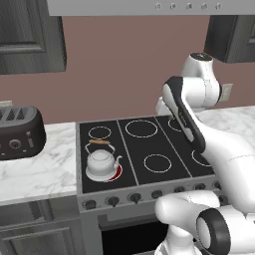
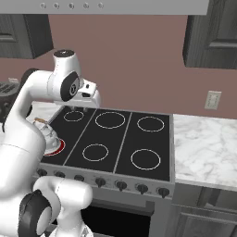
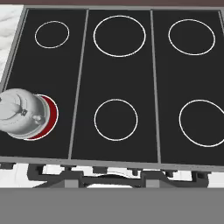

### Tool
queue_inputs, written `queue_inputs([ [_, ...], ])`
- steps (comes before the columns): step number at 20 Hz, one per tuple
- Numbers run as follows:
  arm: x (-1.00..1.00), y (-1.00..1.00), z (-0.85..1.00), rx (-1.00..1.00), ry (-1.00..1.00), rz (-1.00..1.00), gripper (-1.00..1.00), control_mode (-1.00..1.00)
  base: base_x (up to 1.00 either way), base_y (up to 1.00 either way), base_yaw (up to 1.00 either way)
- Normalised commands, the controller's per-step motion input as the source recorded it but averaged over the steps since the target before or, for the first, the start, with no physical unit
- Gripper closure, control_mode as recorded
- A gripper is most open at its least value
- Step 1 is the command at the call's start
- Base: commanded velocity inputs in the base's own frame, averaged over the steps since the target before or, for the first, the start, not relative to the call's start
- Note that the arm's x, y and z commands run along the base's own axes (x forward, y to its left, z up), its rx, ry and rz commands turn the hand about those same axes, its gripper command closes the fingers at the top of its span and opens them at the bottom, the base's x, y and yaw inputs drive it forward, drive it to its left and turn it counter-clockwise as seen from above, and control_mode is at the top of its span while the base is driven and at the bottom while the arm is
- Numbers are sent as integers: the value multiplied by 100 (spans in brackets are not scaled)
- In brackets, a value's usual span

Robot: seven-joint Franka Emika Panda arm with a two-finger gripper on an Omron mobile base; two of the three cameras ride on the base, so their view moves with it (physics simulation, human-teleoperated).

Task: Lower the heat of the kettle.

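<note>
- A dark boxy toaster (image 1: 20, 132) stands on the white marble bench (image 1: 45, 167) left of the stove.
- The black stove top (image 2: 115, 141) shows white ring burners; its front-left burner (image 3: 51, 114) glows red.
- A row of dark knobs (image 2: 121, 185) lines the stove front.
- Dark cabinets (image 2: 213, 34) hang above.
- A wall outlet (image 2: 213, 100) sits right of the stove.

You see one kettle (image 1: 102, 162) and one toaster (image 1: 20, 132). The stovetop (image 1: 144, 149) carries six ring burners; one of them (image 3: 49, 114), under the kettle, glows red, and five are unlit. Along the stove's front edge you can count seven control knobs (image 2: 121, 185) in the right base view. Two wall outlets are present.
</note>
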Motion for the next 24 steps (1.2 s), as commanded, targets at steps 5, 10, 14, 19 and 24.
queue_inputs([
  [5, -19, 7, -1, 0, 0, 2, -100, -100, 0, 0, 0],
  [10, -72, 62, -16, -9, -20, 16, -100, -100, 0, 0, 0],
  [14, -65, 87, -17, -18, -16, 25, -100, -100, 0, 0, 0],
  [19, -39, 92, -19, -23, -6, 34, -100, -100, 0, 0, 0],
  [24, -42, 95, -13, -36, -5, 32, -100, -100, 0, 0, 0],
])
